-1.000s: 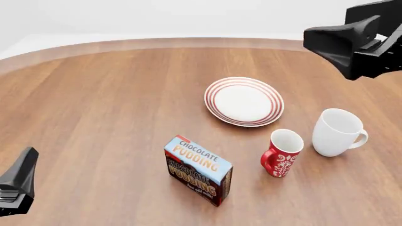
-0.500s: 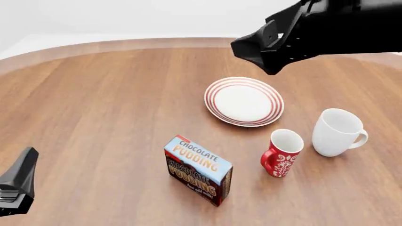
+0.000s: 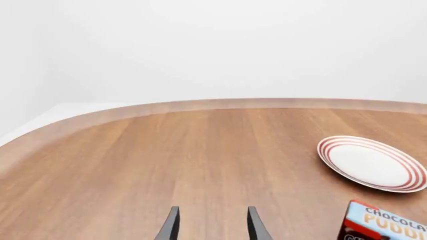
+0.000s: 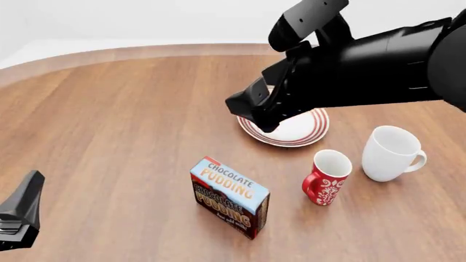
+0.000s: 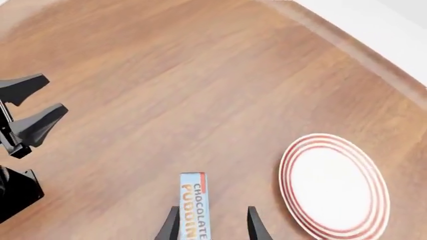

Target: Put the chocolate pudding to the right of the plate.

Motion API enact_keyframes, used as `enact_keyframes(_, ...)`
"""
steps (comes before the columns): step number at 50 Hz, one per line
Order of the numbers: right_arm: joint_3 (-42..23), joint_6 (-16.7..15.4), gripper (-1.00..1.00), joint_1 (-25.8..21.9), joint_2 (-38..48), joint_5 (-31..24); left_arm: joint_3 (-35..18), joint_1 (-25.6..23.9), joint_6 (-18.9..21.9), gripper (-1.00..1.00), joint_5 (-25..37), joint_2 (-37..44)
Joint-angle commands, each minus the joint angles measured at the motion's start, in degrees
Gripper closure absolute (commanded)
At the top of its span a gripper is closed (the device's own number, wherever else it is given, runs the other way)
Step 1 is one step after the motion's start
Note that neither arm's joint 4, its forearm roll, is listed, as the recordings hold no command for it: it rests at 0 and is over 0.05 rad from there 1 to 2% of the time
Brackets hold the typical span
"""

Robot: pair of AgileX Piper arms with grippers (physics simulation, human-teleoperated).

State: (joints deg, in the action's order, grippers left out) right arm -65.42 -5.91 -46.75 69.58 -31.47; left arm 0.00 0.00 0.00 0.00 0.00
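Observation:
The chocolate pudding (image 4: 230, 197) stands on the table near the front, left of the mugs. It also shows in the right wrist view (image 5: 193, 205) and the left wrist view (image 3: 387, 225). The plate (image 4: 302, 130) lies behind it, partly hidden by my right arm; it shows almost whole in the right wrist view (image 5: 333, 185) and the left wrist view (image 3: 370, 163). My right gripper (image 4: 255, 115) is open and empty, in the air over the plate's left edge, above and behind the pudding. My left gripper (image 4: 21, 215) is open and empty at the front left, far from both.
A red patterned mug (image 4: 326, 177) stands right of the pudding, with a plain white mug (image 4: 391, 153) to its right, both in front of the plate. The table's curved far edge (image 4: 182, 50) runs along the back. My left gripper shows in the right wrist view (image 5: 33, 117).
My right arm has swept from the far right corner leftward and down, and now covers part of the plate. The pudding, mugs and left gripper have not moved.

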Motion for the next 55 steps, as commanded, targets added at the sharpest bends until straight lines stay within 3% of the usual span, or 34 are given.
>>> enact_keyframes(1,1.8,1.7,-1.0,-2.8,2.6,1.8,0.0,0.0,0.0,-1.0,0.0,0.0)
enact_keyframes(20,1.2,3.8,-1.0,-5.6,8.3,5.4,0.0,0.0,0.0,-1.0,0.0,0.0)
enact_keyframes(30,3.8,1.2,-1.0,-3.4,8.1,7.4,0.0,0.0,0.0,-1.0,0.0,0.0)
enact_keyframes(55,6.2,2.6,-1.0,-3.0,11.3,11.2,0.0,0.0,0.0,-1.0,0.0,0.0)
